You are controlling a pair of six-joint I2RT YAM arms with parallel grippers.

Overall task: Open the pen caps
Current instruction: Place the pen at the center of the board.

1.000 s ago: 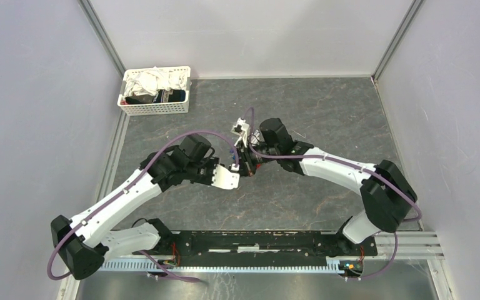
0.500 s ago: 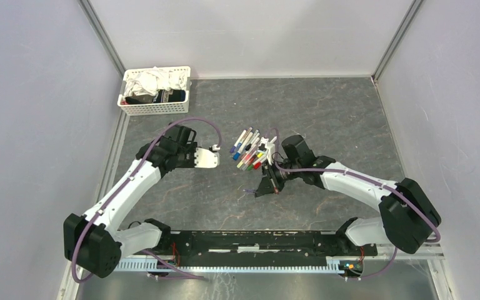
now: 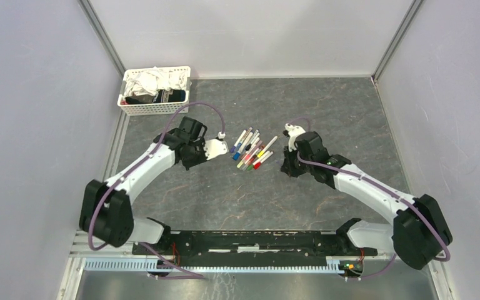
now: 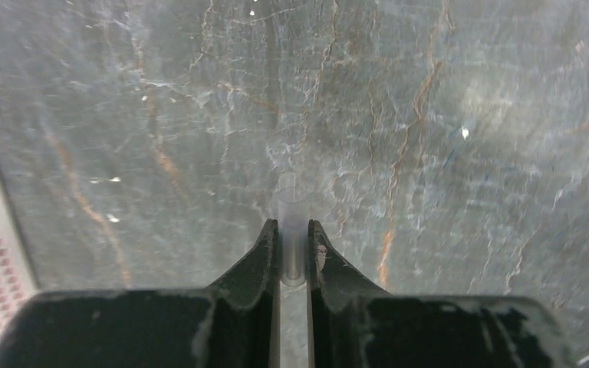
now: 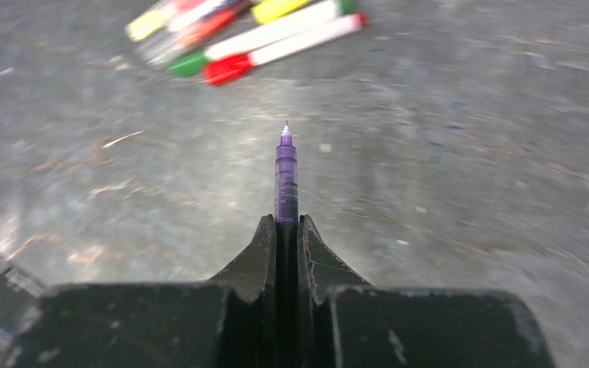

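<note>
Right gripper [image 5: 287, 220] clamps purple pen [image 5: 286, 165] (tip bare); left gripper [image 4: 293, 225] pinches cap [image 4: 292, 195].

Fig. – Setting: robot laboratory cell | Enclosure: plain pale wall panels [image 3: 31, 94] close three sides, met by aluminium corner posts [image 3: 103, 37] | Floor of cell: dark marbled tabletop [image 3: 337, 106] | Fixtures: my two arms [image 3: 137, 172], trailing purple cables [image 3: 197, 105], are bolted to a black rail [image 3: 256, 240] at the near edge.
</note>
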